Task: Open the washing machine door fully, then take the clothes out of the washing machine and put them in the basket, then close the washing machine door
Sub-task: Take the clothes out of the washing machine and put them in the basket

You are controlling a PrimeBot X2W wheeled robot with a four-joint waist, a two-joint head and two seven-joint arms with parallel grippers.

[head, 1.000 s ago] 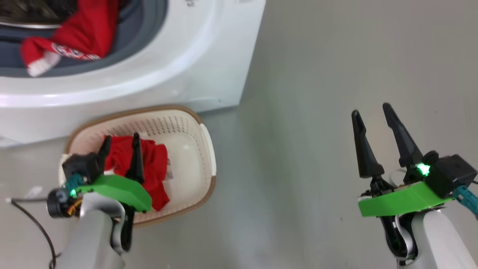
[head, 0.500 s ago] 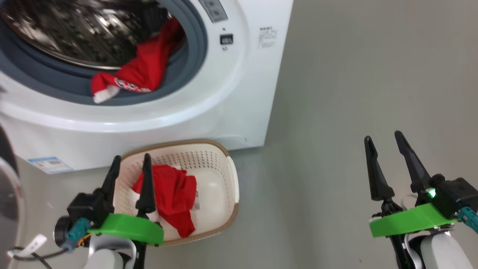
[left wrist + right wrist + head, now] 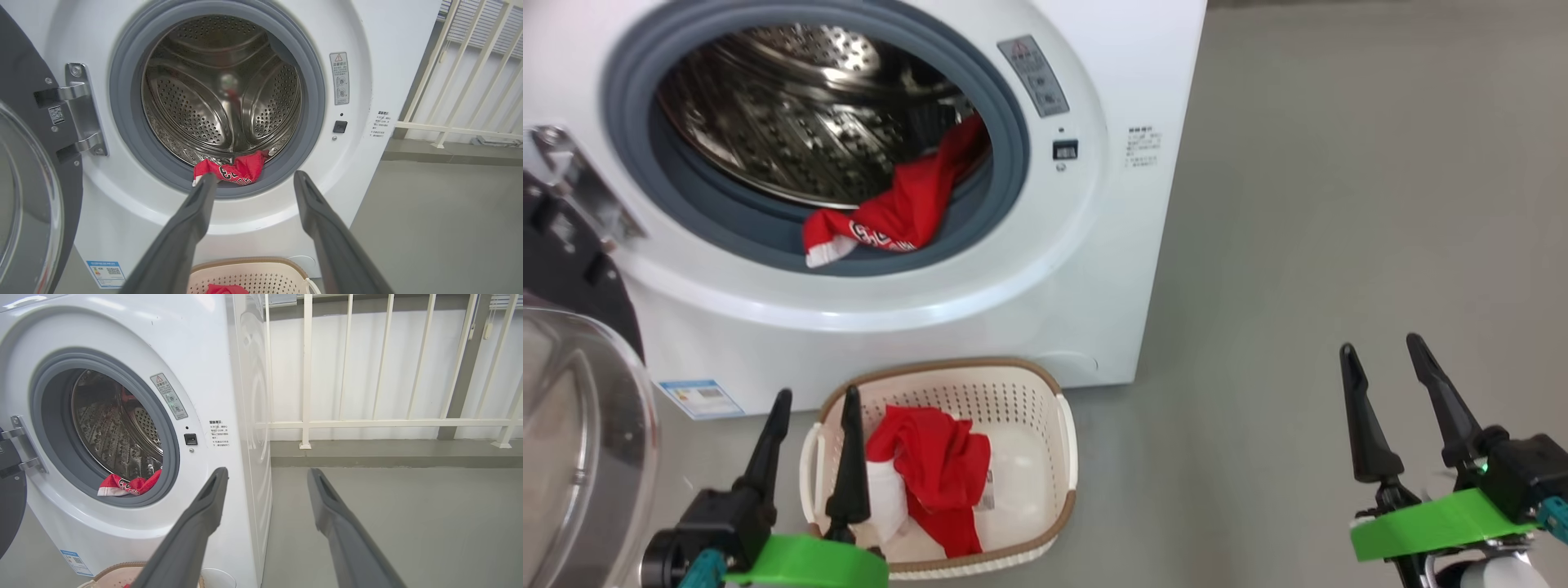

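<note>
The white washing machine (image 3: 1045,269) stands with its door (image 3: 572,425) swung open at the left. A red garment (image 3: 890,220) hangs over the grey gasket at the drum's lower lip, also seen as red cloth (image 3: 233,171) and red cloth (image 3: 126,485). Another red garment (image 3: 939,469) lies in the cream basket (image 3: 1066,445) on the floor before the machine. My left gripper (image 3: 817,400) is open and empty just left of the basket. Over bare floor at the right, my right gripper (image 3: 1380,351) is open and empty.
Grey floor (image 3: 1339,204) spreads to the right of the machine. A white railing (image 3: 367,422) on a low kerb runs behind and to the right. A blue label (image 3: 701,398) sits low on the machine's front.
The head camera has tilted up, bringing the whole drum opening and the door into view. Both grippers stay open, and the clothes have not moved.
</note>
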